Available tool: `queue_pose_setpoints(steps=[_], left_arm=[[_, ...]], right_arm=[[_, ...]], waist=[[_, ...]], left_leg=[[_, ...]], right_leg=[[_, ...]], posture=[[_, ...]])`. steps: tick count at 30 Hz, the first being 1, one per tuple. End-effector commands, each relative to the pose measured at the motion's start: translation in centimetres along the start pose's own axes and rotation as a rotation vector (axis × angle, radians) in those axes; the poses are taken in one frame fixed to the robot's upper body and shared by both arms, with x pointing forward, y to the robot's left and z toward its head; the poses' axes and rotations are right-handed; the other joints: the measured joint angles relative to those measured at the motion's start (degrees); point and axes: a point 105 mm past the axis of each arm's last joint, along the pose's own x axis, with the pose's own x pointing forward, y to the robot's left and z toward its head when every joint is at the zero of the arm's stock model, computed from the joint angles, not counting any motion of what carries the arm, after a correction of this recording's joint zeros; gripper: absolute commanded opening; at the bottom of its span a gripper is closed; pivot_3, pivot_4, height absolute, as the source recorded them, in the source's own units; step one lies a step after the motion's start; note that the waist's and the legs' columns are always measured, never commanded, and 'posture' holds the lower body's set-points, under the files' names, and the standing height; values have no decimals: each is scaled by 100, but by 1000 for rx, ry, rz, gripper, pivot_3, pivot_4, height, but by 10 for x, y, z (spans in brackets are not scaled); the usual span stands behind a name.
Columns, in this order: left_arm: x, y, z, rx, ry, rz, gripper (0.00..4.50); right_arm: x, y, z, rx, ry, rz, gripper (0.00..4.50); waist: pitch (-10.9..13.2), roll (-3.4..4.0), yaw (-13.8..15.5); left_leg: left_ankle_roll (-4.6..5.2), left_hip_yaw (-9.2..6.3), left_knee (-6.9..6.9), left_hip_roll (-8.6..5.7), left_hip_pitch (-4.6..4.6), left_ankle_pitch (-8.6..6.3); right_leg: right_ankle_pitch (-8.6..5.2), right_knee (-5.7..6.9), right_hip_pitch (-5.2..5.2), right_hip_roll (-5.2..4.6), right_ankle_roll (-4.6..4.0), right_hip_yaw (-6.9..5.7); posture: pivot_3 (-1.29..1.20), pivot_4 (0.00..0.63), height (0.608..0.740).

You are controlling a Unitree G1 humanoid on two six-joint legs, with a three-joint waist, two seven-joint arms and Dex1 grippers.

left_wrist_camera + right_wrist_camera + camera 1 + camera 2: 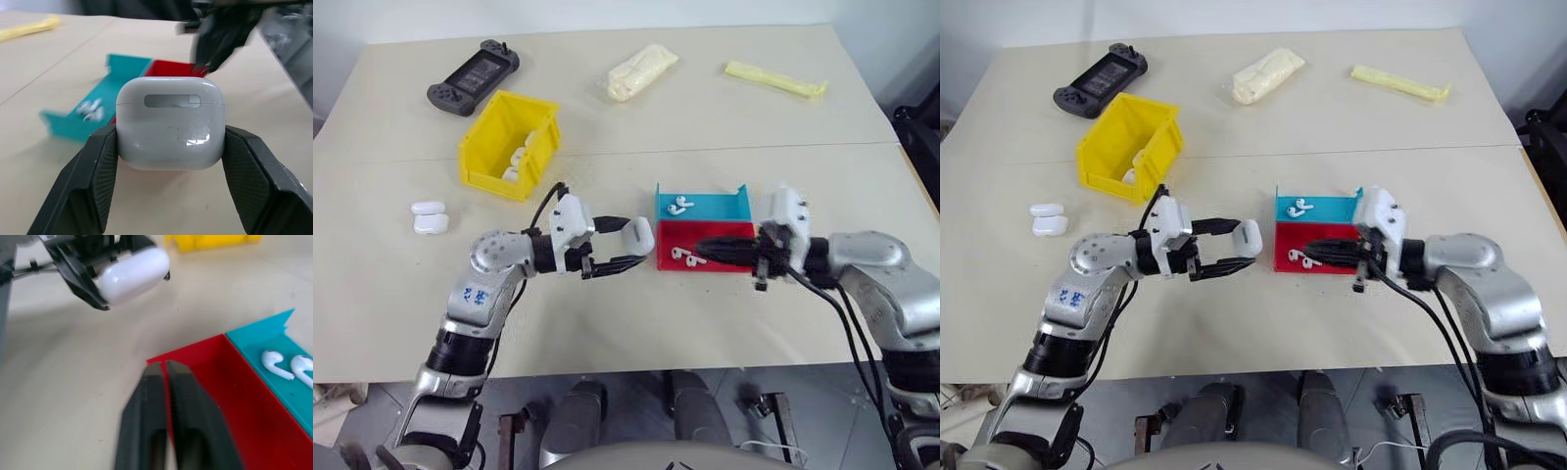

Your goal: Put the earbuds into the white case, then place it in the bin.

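White case: glossy, smooth plastic with faint scuffs. Bin: bright yellow plastic. Worktop: matt beige surface; finger pads: black, finely textured.

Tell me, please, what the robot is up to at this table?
The left end effector holds a closed glossy white rounded earbud case above the beige table. The right end effector reaches into the small red plastic tray, where tiny white earbuds lie; its fingers look nearly together. Another pair sits in the blue tray. The yellow plastic bin waits behind.
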Motion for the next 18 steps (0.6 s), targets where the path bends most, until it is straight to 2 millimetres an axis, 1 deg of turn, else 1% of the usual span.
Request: queue_pose_setpoints(steps=[1,2,3,6,9,10,12,15,17,18], left_arm=[[-32,20,11,-22,-77,210,2774],[-37,22,9,-26,-77,251,2774],[-42,24,8,-30,-76,291,2774],[-63,31,1,-49,-74,449,2774],[-84,34,1,-110,-149,607,2774],[-90,35,0,-114,-148,655,2774],[-97,39,-3,-123,-129,726,2774],[-108,61,-4,-176,-106,861,2774],[-108,72,4,-158,-127,881,2774],[-104,83,12,-130,-131,880,2774]], right_arm=[[-15,5,24,-120,-113,-66,1645],[-17,4,29,-142,-155,-102,1916],[-19,3,31,-158,-170,-127,2280],[-21,7,24,-230,-108,-141,3333],[-21,10,32,-286,-189,-158,4364],[-20,11,34,-278,-218,-156,4468],[-19,10,38,-294,-250,-176,4468],[-20,6,39,-310,-260,-208,4468],[-21,4,36,-307,-247,-213,4468],[-22,2,34,-304,-240,-223,4468]], waist=[[1,-2,-8],[1,-3,-5],[1,-4,3],[-1,-5,25],[-2,-8,17],[-4,-11,15],[-3,-14,14],[-3,-14,34],[-5,-17,38],[-5,-17,45]], left_leg=[[0,2,1,6,0,0],[1,8,6,15,3,0],[1,9,12,15,6,0],[-1,8,11,17,21,1],[0,8,7,17,17,0],[1,8,7,19,15,0],[1,8,8,21,16,0],[-3,9,8,19,21,2],[-5,10,8,17,22,4],[-5,10,8,16,23,4]], right_leg=[[0,1,0,0,0,2],[1,2,1,-2,1,6],[2,-4,3,-2,0,7],[4,-4,15,0,-3,6],[4,3,15,0,-3,6],[4,2,15,-1,-2,5],[5,0,15,0,-2,5],[4,-7,16,1,-3,4],[5,-5,19,1,-4,0],[5,-4,19,1,-4,0]], posture=[[0,150,740],[0,150,740],[0,150,740],[0,150,740],[0,150,740],[0,150,740],[0,150,740],[0,150,740],[0,150,740],[0,150,740]])
